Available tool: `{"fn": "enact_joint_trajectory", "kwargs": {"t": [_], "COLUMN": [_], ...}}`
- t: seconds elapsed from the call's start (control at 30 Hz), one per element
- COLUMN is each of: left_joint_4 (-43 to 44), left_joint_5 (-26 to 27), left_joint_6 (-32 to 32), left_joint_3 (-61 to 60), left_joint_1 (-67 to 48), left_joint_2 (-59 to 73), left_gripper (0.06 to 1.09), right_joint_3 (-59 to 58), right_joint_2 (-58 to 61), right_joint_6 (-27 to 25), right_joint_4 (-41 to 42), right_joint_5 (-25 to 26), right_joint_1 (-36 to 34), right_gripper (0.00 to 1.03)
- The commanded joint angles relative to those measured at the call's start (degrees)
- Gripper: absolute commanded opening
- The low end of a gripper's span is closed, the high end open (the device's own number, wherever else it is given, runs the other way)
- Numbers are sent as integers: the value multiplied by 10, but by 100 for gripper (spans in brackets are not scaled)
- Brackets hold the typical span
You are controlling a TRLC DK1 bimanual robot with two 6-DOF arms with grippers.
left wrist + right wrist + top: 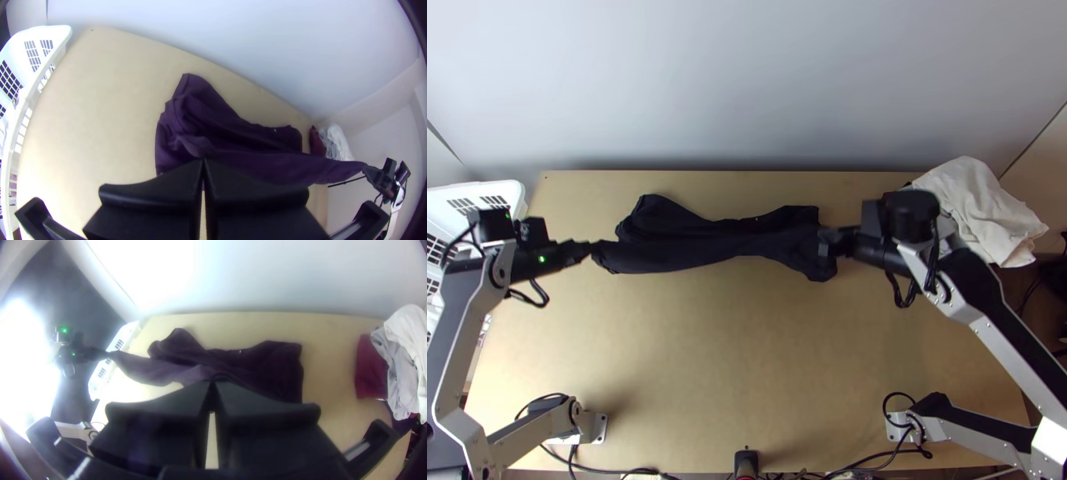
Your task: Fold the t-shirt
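The dark t-shirt [699, 240] lies bunched in a long band across the table's far half, its near side lifted between the grippers. At its left end in the top view, my left gripper [593, 248] is shut on an edge of the cloth. My right gripper [827, 240] holds the cloth near the other end. In the left wrist view, my left gripper [203, 162] has its fingers together on the purple-looking shirt [213, 120]. The right wrist view has my right gripper [213, 384] closed on the shirt [267, 369], part of which hangs beyond the fingertips.
A white basket [487, 188] stands at the table's left edge. Folded white cloth [979, 208] lies at the far right corner, with grey and dark red cloth [370, 369] beside it. Bare wood [715, 344] stretches across the near half.
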Motion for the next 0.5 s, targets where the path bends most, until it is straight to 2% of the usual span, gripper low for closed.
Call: {"fn": "enact_joint_trajectory", "kwargs": {"t": [0.0,0.17,0.47], "left_joint_4": [8,48,55], "left_joint_5": [-1,-2,-25], "left_joint_6": [-56,-67,-54], "left_joint_3": [83,111,224], "left_joint_1": [-21,-46,-44], "left_joint_2": [67,133,321], "left_gripper": [10,10,10], "right_joint_3": [51,63,71], "right_joint_2": [41,91,210], "right_joint_6": [-5,-15,-45], "right_joint_4": [42,71,104], "right_joint_5": [-23,-36,-49], "right_joint_1": [-34,-48,-83], "right_gripper": [3,3,3]}}
